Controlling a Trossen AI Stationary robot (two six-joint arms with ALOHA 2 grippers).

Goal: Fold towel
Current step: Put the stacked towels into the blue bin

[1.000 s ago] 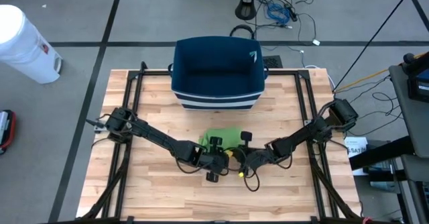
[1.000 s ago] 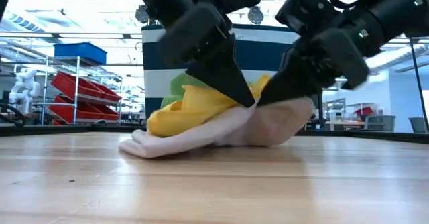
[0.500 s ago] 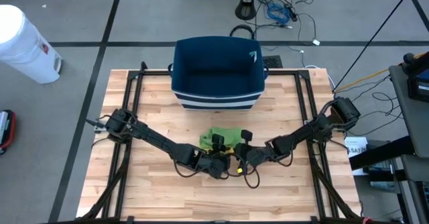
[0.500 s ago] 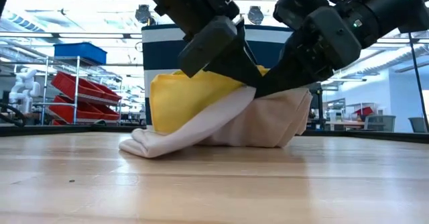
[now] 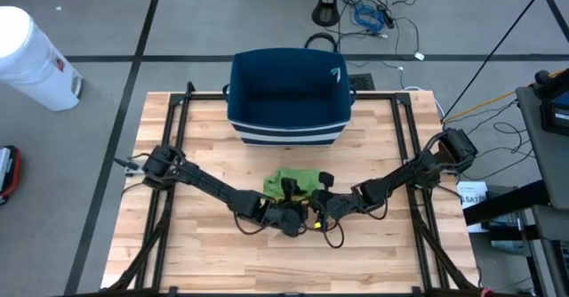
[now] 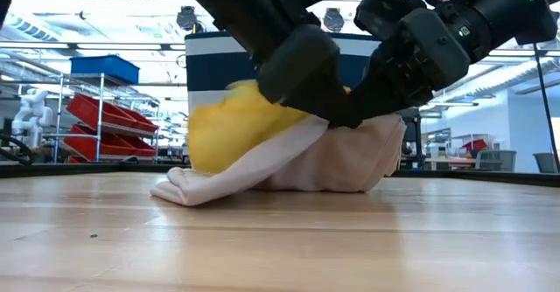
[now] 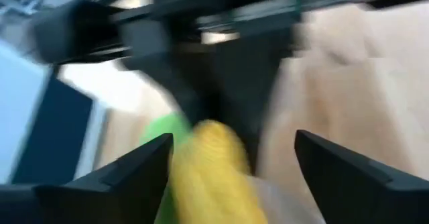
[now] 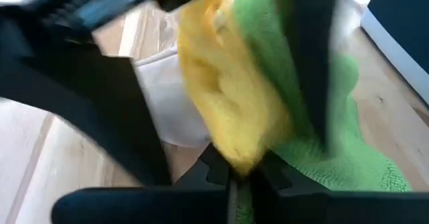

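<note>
A navy bin (image 5: 288, 97) stands at the far edge of the table (image 5: 196, 252), centred; nothing shows inside it. Three cloths lie bunched near the table centre, just in front of the bin: a green towel (image 5: 289, 181) farthest back, a yellow towel (image 6: 229, 126) lifted above it, and a beige cloth (image 6: 289, 165) resting on the wood.

The left gripper (image 5: 291, 223) sits at the front side of the bunch. Its fingers (image 7: 127, 177) are spread wide in the left wrist view, with the yellow towel between them. The right gripper (image 5: 317, 210) is just beside it, its jaws closed on a fold of the yellow towel (image 8: 228, 110) in the right wrist view.

Compared with one second ago, the yellow towel has risen a little but is still a bunched crumple, and the left gripper has moved closer to the right gripper. The beige cloth is unmoved.
</note>
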